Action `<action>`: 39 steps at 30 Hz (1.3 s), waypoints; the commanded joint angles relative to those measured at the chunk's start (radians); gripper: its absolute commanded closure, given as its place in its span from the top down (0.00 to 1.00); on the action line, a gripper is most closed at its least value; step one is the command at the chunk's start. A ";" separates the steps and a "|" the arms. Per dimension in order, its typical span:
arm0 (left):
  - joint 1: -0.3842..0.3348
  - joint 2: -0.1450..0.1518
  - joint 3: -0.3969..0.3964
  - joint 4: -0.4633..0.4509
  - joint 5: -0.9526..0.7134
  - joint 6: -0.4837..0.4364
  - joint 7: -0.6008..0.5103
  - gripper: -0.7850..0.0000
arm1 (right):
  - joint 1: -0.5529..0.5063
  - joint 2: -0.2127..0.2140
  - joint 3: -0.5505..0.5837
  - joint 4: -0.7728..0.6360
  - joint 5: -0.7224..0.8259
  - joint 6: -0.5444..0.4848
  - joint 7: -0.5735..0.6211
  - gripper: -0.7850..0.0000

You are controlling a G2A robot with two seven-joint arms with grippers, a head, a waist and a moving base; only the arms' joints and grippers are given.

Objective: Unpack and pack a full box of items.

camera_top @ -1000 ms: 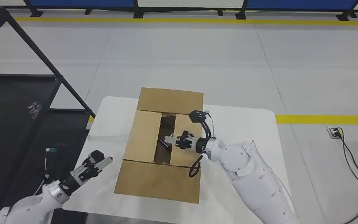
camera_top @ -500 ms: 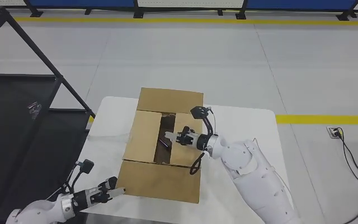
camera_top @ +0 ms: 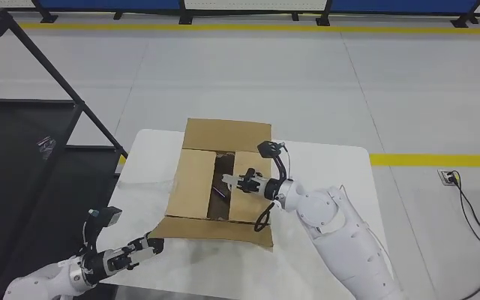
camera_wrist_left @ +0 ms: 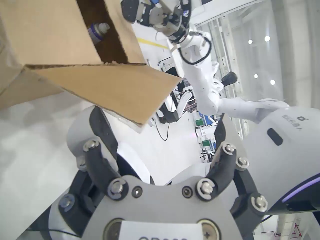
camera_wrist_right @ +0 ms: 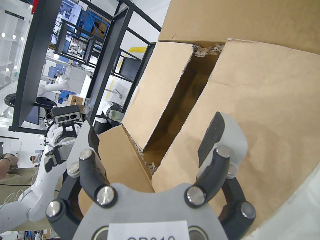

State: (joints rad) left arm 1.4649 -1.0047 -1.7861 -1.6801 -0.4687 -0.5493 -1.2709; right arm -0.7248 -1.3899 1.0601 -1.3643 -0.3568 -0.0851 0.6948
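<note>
Outward: box (camera_top: 193, 184), white table (camera_top: 337, 161), pale floor (camera_top: 225, 67).

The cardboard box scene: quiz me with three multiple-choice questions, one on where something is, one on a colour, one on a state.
1. The right pincer is:
A) on the floor
B) above the box, by the gap in its top
C) beside the black rack

2. The box is:
A) blue
B) white
C) brown

3. The left pincer is:
A) open
B) shut on a can
C) shut on a flap

Answers: 1 B, its own view looks down on the gap; 2 C, plain brown cardboard in every view; 3 A, its fingers stand wide apart, clamping nothing.
</note>
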 commanded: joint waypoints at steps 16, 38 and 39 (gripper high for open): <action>-0.116 -0.003 0.085 -0.001 -0.002 0.013 0.249 1.00 | -0.030 0.018 0.085 -0.063 0.008 0.006 -0.011 1.00; -0.245 -0.020 0.250 0.055 0.190 0.108 0.488 1.00 | 0.251 -0.099 -0.033 0.536 0.173 0.059 -0.621 1.00; -0.246 -0.020 0.252 0.056 0.193 0.108 0.490 1.00 | 0.265 -0.106 -0.041 0.565 0.187 0.042 -0.618 1.00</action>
State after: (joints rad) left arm 1.2197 -1.0251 -1.5359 -1.6248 -0.2783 -0.4415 -0.7824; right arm -0.4732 -1.4896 1.0260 -0.8307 -0.1827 -0.0301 0.0762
